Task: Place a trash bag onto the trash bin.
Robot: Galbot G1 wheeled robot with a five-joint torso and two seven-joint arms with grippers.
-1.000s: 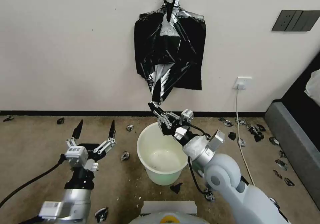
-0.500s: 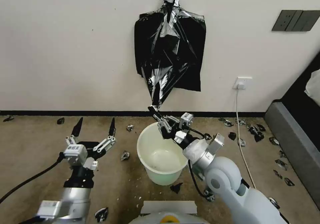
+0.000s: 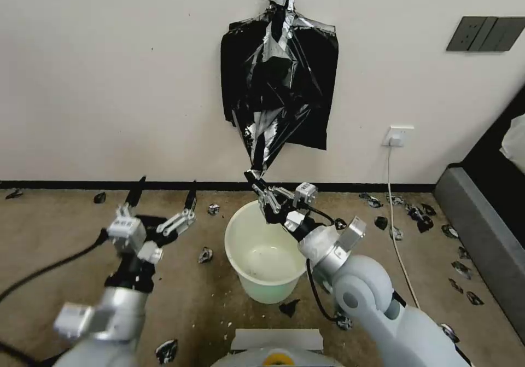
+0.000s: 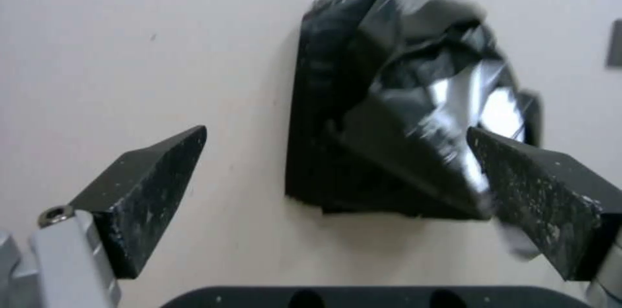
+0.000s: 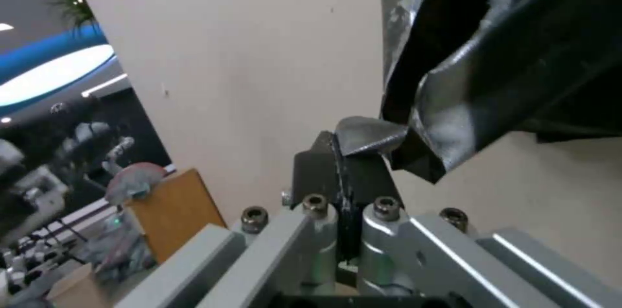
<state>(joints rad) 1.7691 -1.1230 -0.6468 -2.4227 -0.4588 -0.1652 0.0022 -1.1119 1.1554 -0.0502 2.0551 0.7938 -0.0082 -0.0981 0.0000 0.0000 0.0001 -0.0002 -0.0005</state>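
on the left of the head view, the left pincer (image 3: 163,191) hangs above the brown floor (image 3: 54,236), its two dark fingertips spread wide apart and pointing up toward the wall, gripping nothing. in the left wrist view the same two black fingers (image 4: 146,191) frame the black plastic hanging on the wall (image 4: 129,55), well short of it. small torn black plastic scraps (image 3: 205,255) lie on the floor between this arm and the trash bin (image 3: 266,249).

the trash bin stands upright on the floor in the middle, a round white bucket, empty inside apart from some specks at its bottom, near the wall.

above it, the flat black bundle of bags (image 3: 309,88) hangs from a silvery bunched top on the wall. the trash bag (image 3: 268,132) is drawn down out of the bundle into a stretched, glossy tail above the bin's far rim.

the right pincer (image 3: 253,178) is clenched on the lower tip of that tail, just above the bin's rim. the right wrist view shows its fingers pressed together with a fold of the trash bag (image 5: 369,135) pinched between them.

further right, a white wall socket (image 3: 398,135) with a cord, and more scraps lie on the floor.
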